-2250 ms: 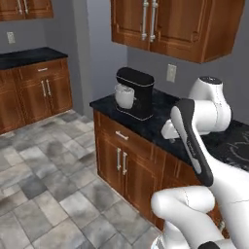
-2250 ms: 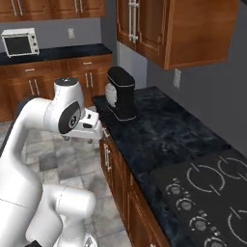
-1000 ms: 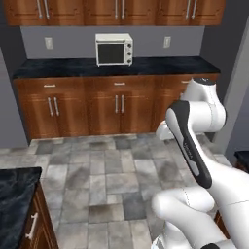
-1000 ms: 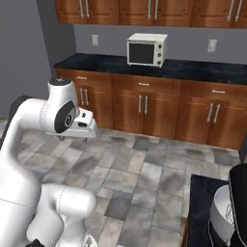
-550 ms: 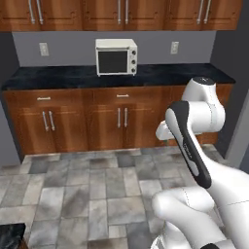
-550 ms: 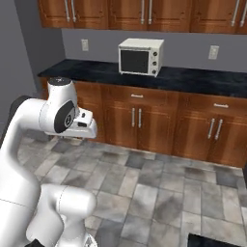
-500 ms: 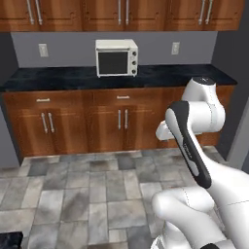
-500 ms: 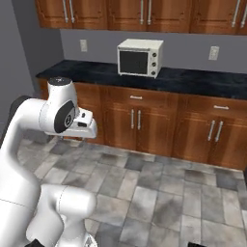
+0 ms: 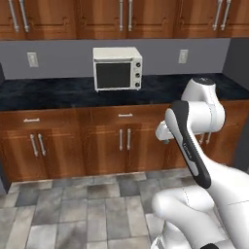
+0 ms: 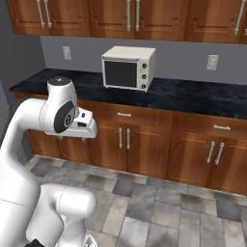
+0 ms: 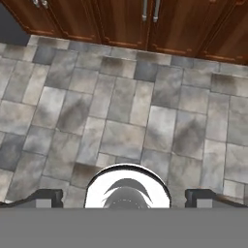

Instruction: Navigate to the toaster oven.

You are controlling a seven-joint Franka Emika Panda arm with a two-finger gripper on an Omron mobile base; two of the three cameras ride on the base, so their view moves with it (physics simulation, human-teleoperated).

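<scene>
Tile floor lies open before the cabinets, toaster oven sits back on the counter, and my gripper hangs spread wide, holding nothing.

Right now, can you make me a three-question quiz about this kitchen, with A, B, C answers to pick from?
1. Where is the toaster oven?
A. on the floor
B. on the dark counter
C. inside a cupboard

2. How many knobs are on its front?
A. three
B. one
C. six

3. What is the gripper doing?
A. holding a cup
B. squeezing a door handle
C. open, holding nothing

Answers:
1. B: the oven stands on the counter against the grey wall, under the wooden cupboards.
2. A: three small knobs sit in a column on its right side.
3. C: in the hand view the fingertips stand wide apart over the tiled floor.
</scene>
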